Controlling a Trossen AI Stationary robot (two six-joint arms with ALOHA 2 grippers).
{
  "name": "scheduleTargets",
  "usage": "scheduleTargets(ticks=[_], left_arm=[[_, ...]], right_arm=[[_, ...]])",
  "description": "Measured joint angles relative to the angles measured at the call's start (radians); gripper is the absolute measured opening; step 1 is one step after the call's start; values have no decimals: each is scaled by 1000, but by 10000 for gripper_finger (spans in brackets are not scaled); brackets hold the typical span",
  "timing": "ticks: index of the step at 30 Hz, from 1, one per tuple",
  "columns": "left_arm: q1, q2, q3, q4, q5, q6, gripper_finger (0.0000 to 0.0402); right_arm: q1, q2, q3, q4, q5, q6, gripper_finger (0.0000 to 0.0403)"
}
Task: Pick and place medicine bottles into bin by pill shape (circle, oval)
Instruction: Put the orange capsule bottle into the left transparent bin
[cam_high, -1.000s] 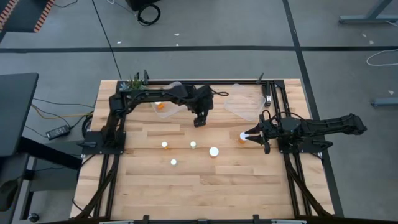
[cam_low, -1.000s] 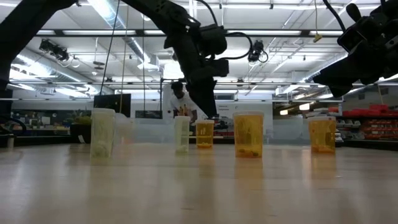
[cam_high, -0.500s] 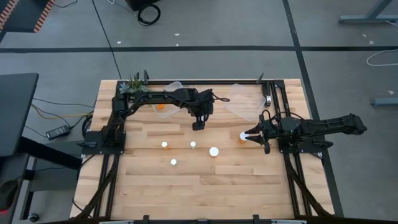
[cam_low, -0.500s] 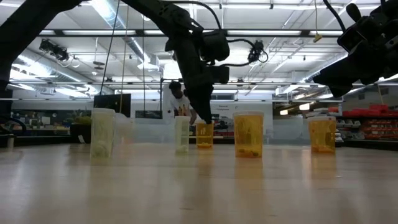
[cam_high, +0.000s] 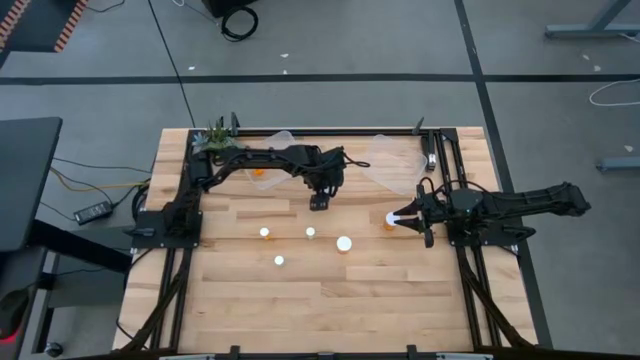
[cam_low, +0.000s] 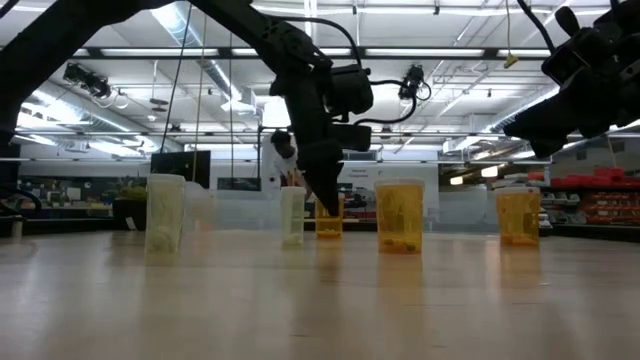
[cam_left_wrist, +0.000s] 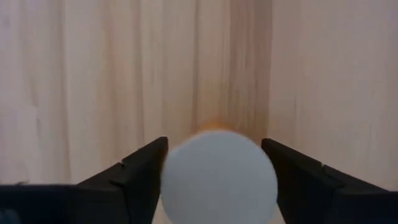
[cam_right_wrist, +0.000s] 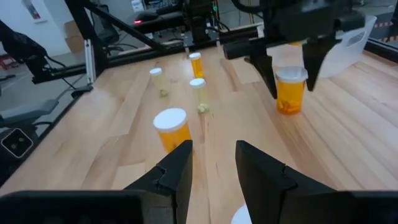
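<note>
My left end effector (cam_high: 319, 203) reaches toward the middle of the tabletop (cam_high: 300, 300), a little nearer the far edge. Its fingers (cam_left_wrist: 134, 180) stand spread, one on each side of a medicine bottle (cam_left_wrist: 217, 174) with a round white cap. In my left wrist view the cap fills the gap between them, with a narrow space on either side, so I am around it and not yet pinching it. From the low view the fingertips hang right at the top of this orange bottle (cam_low: 328, 218), which stands upright on the wood.

Just toward the near edge from it, four more bottles stand apart from one another: two small white-capped ones (cam_high: 264, 233) (cam_high: 310, 232), another small one (cam_high: 279, 261) closer to the near edge, and a wider one (cam_high: 344, 243).

My right end effector (cam_high: 398, 217) waits toward the right edge, fingers partly open and holding nothing. A bottle (cam_high: 390, 218) stands just under its tips; I cannot tell whether they touch it.

Along the far edge sit two clear plastic bins. The left one (cam_high: 262, 160) lies partly under my left arm with something orange inside. The right one (cam_high: 392, 165) is near the far right corner.
</note>
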Motion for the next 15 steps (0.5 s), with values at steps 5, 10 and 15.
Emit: scheduleTargets(ticks=[5, 10, 15], left_arm=[[0, 2, 0, 0, 2, 12, 215], [0, 2, 0, -1, 3, 13, 205], [5, -5, 0, -44, 0, 16, 230]], right_arm=[[0, 8, 0, -2, 0, 0, 129], [0, 10, 0, -2, 0, 0, 129], [0, 10, 0, -1, 0, 0, 129]])
